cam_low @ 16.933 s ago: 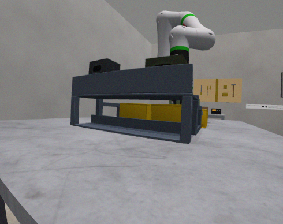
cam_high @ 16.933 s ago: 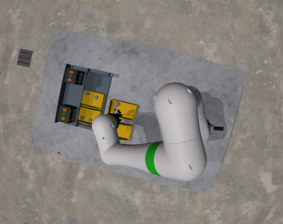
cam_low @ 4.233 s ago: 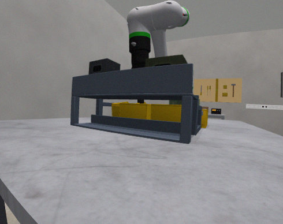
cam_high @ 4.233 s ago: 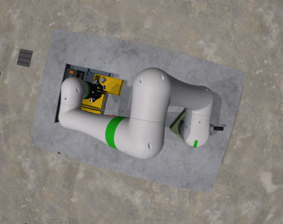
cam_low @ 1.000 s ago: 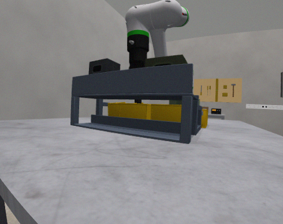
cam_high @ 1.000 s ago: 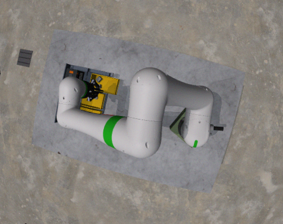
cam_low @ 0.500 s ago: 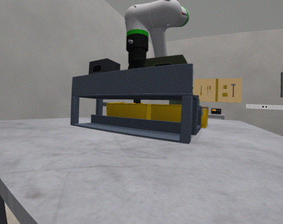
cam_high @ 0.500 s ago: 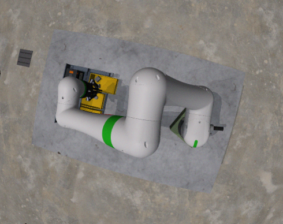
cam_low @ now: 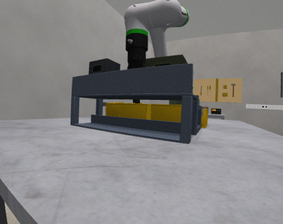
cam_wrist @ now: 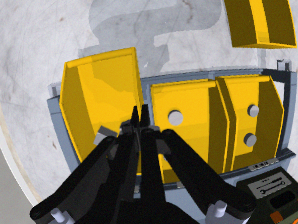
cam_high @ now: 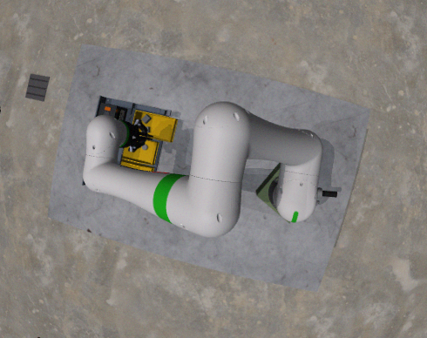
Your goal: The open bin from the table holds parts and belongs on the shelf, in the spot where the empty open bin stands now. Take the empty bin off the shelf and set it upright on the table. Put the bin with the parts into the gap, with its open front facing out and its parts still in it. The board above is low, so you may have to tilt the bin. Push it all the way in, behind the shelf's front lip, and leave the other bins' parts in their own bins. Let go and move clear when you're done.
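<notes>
My gripper [cam_wrist: 142, 114] [cam_high: 138, 136] [cam_low: 136, 101] points down at the front of the dark grey shelf [cam_low: 131, 81] [cam_wrist: 193, 78]. It is shut on the right side wall of the yellow bin [cam_wrist: 93, 96] [cam_high: 160, 126] with the parts. That bin is tilted and sticks out of the shelf's left slot. Two other yellow bins sit in the shelf: the middle bin [cam_wrist: 182, 136] shows one white part and the right bin [cam_wrist: 256, 129] shows two. Another yellow bin [cam_wrist: 256, 3] [cam_low: 204, 118] stands on the table in front of the shelf. Its contents do not show.
The shelf stands near one end of the grey table [cam_low: 137, 173] [cam_high: 272, 244]. A black box [cam_low: 103, 66] and a dark green box [cam_wrist: 273, 196] rest on its top board. My arm's elbow [cam_high: 220, 165] hangs over the table beside the shelf.
</notes>
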You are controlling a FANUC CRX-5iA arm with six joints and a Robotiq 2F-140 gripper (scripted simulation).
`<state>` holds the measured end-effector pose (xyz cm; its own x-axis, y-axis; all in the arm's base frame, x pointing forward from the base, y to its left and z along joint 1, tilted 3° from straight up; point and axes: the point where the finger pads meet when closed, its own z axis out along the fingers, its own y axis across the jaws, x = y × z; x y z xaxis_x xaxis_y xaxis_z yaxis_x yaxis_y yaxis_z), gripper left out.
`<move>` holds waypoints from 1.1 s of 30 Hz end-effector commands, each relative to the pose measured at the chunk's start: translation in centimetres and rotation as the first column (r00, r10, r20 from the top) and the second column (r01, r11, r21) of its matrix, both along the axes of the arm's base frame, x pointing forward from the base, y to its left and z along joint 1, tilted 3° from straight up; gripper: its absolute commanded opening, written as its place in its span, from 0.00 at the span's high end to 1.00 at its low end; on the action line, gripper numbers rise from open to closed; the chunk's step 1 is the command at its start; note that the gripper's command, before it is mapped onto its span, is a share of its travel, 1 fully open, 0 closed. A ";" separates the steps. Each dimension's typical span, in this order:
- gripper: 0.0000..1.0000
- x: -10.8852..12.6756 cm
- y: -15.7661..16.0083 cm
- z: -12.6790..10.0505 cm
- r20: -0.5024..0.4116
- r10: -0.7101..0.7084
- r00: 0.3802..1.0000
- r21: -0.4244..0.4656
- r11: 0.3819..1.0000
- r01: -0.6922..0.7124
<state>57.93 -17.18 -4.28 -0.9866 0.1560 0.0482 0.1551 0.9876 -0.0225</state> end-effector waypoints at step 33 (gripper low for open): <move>0.90 0.0 0.0 -0.1 0.032 0.001 0.999 -0.005 1.000 -0.001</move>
